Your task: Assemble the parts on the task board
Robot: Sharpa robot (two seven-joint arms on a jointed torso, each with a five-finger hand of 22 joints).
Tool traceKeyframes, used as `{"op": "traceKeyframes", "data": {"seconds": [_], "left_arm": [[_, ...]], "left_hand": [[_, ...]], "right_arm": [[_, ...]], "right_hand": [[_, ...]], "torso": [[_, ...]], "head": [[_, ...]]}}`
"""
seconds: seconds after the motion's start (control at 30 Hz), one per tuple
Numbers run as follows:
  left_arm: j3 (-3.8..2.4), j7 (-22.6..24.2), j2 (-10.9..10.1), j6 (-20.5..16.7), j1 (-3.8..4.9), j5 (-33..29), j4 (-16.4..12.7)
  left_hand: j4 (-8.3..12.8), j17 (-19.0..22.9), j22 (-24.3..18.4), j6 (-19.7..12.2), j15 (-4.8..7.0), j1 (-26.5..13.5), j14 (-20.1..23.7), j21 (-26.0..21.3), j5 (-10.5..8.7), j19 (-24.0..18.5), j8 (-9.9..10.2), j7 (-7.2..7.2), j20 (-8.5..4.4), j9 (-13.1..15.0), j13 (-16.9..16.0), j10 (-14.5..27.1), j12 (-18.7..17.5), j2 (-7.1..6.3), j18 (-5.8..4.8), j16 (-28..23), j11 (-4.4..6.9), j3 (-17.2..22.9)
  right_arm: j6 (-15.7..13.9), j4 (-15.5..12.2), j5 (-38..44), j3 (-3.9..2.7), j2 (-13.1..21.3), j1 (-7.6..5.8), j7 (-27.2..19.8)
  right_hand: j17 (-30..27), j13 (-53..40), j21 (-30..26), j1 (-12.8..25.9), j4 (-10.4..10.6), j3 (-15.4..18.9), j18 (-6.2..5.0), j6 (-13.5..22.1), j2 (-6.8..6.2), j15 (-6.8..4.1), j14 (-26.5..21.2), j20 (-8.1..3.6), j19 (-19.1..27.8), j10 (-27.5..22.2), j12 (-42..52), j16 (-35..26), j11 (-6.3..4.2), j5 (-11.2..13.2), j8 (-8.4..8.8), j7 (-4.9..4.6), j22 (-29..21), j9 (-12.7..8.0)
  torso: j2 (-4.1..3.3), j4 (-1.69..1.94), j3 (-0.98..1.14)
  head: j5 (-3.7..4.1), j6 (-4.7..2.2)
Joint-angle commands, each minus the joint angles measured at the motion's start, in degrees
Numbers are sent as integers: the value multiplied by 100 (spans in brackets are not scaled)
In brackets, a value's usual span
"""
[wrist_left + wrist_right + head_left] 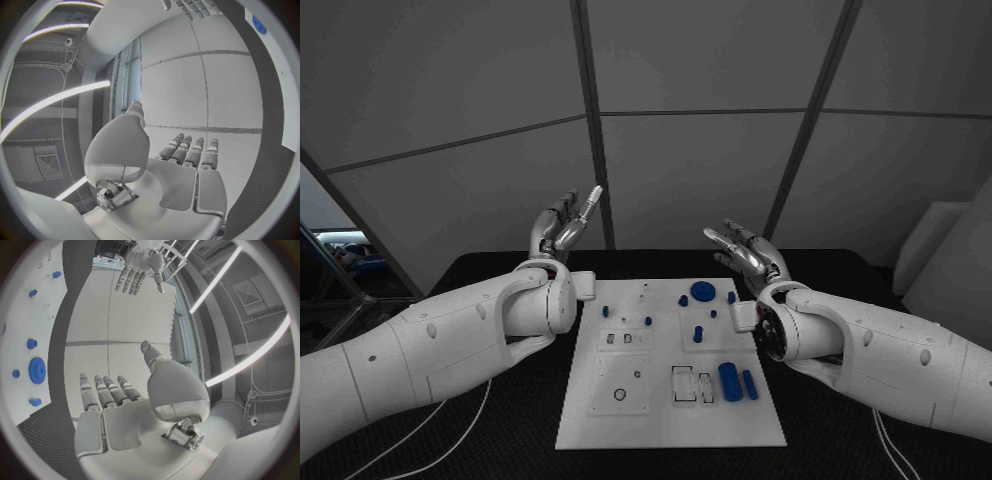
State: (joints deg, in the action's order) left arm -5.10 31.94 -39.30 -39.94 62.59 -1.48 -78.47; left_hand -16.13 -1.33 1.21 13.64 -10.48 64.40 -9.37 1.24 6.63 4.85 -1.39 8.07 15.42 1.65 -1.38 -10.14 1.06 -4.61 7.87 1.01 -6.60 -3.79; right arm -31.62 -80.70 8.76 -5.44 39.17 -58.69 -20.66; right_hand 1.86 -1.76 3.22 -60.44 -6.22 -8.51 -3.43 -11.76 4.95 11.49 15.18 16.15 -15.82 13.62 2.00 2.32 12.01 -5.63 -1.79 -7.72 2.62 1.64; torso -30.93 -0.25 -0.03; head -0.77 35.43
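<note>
In the head view, the task board lies flat in the middle of the black counter, its long side running from the near edge toward the far edge. The blue parts sit loose, mostly on its right half: a round disc near the far edge of the board, a few small pegs around the middle, and two longer cylinders side by side toward the near right corner. Empty recesses show on the left half, so nothing looks assembled yet.

The left hand and the right hand are both lifted clear of the counter on either side of the board's far end, fingers spread and pointing up, holding nothing. That raised, open posture reads as a ready position that keeps the board unobstructed for the camera before a first reach.

In the left wrist view, the left hand shows its palm and straight, slightly parted fingers against the wall panels, with nothing between them.

In the right wrist view, the right hand is likewise empty with fingers extended and apart. The board curves along the side, carrying the blue disc and several pegs, and the left hand appears opposite, fingers loose.
</note>
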Motion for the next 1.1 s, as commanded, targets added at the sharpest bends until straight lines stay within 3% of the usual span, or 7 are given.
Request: {"op": "traceKeyframes", "data": {"seconds": [0.03, 0.2, 0.23, 0.33, 0.43, 0.53, 1.1], "left_arm": [[-9, 273, 10, 250, 10, -12, 8], [-9, 273, 10, 250, 10, -12, 8], [-6, 423, -246, 556, 9, -13, -103], [-6, 447, -351, 652, 8, -7, -188], [-5, 429, -485, 757, 5, 79, -315], [-5, 398, -613, 822, 3, 161, -461], [-4, 167, -1186, 1041, -2, 449, -1331]], "left_hand": [[-57, -59, 20, 289, -239, 413, -390, 55, 23, 39, -69, 191, 138, 38, -45, -383, 86, 158, 16, 114, -206, 68], [38, -169, 167, 1034, -341, 715, -1426, 318, 3, 580, -201, 357, 146, 114, -143, -1482, 280, 387, -106, 396, -660, 110], [89, -187, 218, 1410, -335, 797, -1717, 422, -5, 797, -276, 438, 148, 152, -154, -1745, 320, 431, -103, 469, -696, 98], [288, -257, 454, 2340, -264, 1046, -2793, 906, -16, 1840, -443, 396, 133, 223, -231, -2943, 559, 512, -38, 733, -812, 66], [515, -310, 672, 3393, -37, 1272, -3746, 1422, -20, 2967, -636, 587, 122, 297, -263, -3919, 747, 575, 178, 968, -562, 39], [686, -316, 720, 3775, 88, 1399, -4227, 1607, -21, 3433, -667, 527, 80, 284, -242, -4319, 763, 612, 262, 1026, -454, 12], [1033, -439, 786, 4262, 364, 1506, -5328, 2003, -22, 4478, -387, 390, -200, 209, -235, -5055, 496, 717, 272, 923, -262, -149]], "right_arm": [[889, 118, 690, -56, -67, 7, 536], [1044, 193, 806, -100, -112, 17, 637], [385, 268, 3125, -102, 96, -13, 286], [369, 295, 3689, -102, 130, -54, 342], [443, 329, 4301, -103, 162, -122, 476], [574, 367, 4817, -104, 179, -219, 663], [1800, 508, 7596, -104, 115, -839, 2129]], "right_hand": [[194, -206, 579, -993, -476, -182, -419, -1721, -15, 134, 2475, 51, -1577, 2393, 477, 513, 206, -123, -374, -764, 283, 202], [227, -246, 990, -1348, -709, -317, -702, -3470, -61, -153, 3675, 31, -2497, 3819, 746, 756, -68, -247, -738, -601, 417, 352], [214, -213, 1064, -1364, -752, -376, -715, -3653, -94, -201, 3876, 7, -2655, 4023, 716, 761, -138, -283, -729, -578, 429, 328], [220, -189, 1162, -1386, -828, -521, -729, -3919, -131, -305, 4225, -69, -2870, 4355, 649, 780, -211, -283, -708, -498, 439, 288], [245, -181, 1321, -1349, -908, -698, -730, -4161, -218, -435, 4631, -203, -3168, 4674, 542, 810, -309, -324, -670, -430, 478, 249], [294, -196, 1488, -1295, -954, -852, -726, -4370, -308, -569, 5039, -334, -3436, 5013, 485, 862, -397, -431, -651, -352, 532, 236], [1135, -199, 2930, -1105, -799, -858, -704, -4920, -751, -1120, 7047, -1051, -4781, 5623, 150, 1823, -714, -731, -484, -93, 1244, 230]], "torso": [[1, -1, 0], [1, -1, 0], [-143, -35, 17], [-198, -36, 33], [-264, -36, 42], [-340, -40, 44], [-755, -6, 1]], "head": [[-1, 0], [-1, 0], [56, 127], [45, 113], [46, 91], [57, 78], [117, -22]]}}
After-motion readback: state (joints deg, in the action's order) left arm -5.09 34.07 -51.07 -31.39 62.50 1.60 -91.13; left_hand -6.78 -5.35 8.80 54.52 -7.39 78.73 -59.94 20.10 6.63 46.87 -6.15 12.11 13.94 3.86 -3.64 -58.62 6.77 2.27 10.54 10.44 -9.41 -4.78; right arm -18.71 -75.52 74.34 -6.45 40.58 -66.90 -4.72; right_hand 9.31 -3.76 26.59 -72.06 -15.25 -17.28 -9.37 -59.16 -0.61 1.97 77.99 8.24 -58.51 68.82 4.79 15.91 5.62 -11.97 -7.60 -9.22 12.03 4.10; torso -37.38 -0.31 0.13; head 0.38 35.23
